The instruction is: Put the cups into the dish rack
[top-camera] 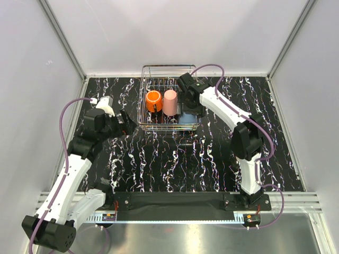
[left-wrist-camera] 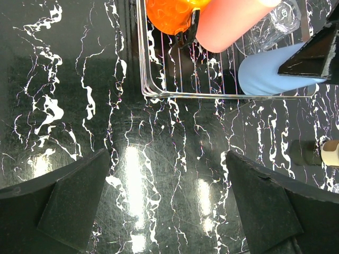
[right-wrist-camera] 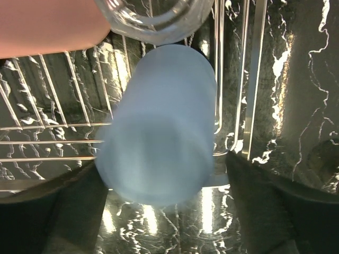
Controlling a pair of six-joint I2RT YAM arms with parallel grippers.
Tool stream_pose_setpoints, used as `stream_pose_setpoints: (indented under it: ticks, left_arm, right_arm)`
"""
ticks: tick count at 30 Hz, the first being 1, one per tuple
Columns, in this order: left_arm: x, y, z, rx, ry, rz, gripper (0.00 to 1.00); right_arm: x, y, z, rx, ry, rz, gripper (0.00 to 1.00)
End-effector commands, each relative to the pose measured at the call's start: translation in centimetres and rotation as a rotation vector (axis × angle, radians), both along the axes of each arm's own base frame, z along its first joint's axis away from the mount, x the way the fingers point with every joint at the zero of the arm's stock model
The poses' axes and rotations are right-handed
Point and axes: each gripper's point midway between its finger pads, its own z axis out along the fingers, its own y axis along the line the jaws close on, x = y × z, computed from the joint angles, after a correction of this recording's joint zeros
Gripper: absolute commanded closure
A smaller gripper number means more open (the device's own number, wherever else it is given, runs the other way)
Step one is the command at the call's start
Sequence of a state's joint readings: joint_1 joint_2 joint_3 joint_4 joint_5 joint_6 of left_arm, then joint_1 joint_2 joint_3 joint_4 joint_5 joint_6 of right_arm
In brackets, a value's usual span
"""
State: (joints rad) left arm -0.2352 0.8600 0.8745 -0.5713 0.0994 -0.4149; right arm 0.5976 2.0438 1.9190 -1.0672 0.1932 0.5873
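The dish rack (top-camera: 168, 69) stands at the back of the table, a silver wire basket. An orange mug (top-camera: 153, 100) and a salmon-pink tumbler (top-camera: 170, 102) stand in it side by side. My right gripper (top-camera: 189, 108) hangs over the rack's near right corner, open around a light blue cup (right-wrist-camera: 159, 143). The cup looks blurred, and a gap shows between it and the right finger (right-wrist-camera: 254, 185). A clear glass (right-wrist-camera: 153, 18) lies just beyond it in the rack (right-wrist-camera: 249, 79). My left gripper (left-wrist-camera: 167, 201) is open and empty, well above the table left of the rack (left-wrist-camera: 159, 90).
Black marbled tabletop (top-camera: 175, 164) spreads in front of the rack. White walls close in the back and both sides. The right arm's elbow (top-camera: 246, 140) stands over the right half of the table.
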Motion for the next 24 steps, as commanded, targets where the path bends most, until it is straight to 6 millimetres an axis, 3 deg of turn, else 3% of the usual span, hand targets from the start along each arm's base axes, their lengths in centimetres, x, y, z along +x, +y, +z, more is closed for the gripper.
stream_pose_setpoints:
  ticks: [1, 2, 7, 13, 18, 21, 22, 24]
  left_arm:
    - [0.9, -0.3, 1.0, -0.017, -0.056, -0.019, 0.01]
    - [0.9, -0.4, 1.0, -0.018, -0.055, -0.02, 0.01]
    - [0.9, -0.3, 1.0, -0.023, -0.054, -0.018, 0.02]
    - [1.0, -0.2, 0.9, -0.026, -0.053, -0.014, 0.02]
    - [1.1, 0.0, 0.9, -0.033, -0.053, -0.009, 0.02]
    - [1.1, 0.0, 0.9, -0.036, -0.056, -0.009, 0.02]
    - [1.1, 0.1, 0.9, -0.035, -0.057, -0.006, 0.02]
    - [1.1, 0.1, 0.8, -0.036, -0.054, -0.006, 0.02]
  right_arm:
    - [-0.2, -1.0, 0.9, -0.016, -0.028, -0.026, 0.04]
    - [-0.3, -1.2, 1.2, -0.015, -0.035, -0.027, 0.0]
    - [-0.6, -1.7, 2.9, -0.013, -0.068, -0.036, 0.0]
    - [-1.4, -3.4, 6.5, -0.002, -0.153, -0.07, 0.0]
    - [-2.6, -6.7, 8.8, -0.04, -0.221, -0.162, 0.0]
    - [-3.1, -9.0, 8.7, -0.034, -0.222, -0.228, 0.0]
    - [-3.3, -10.0, 7.5, -0.043, -0.202, -0.257, 0.0]
    - [-3.3, -12.6, 7.2, -0.036, -0.202, -0.335, 0.0]
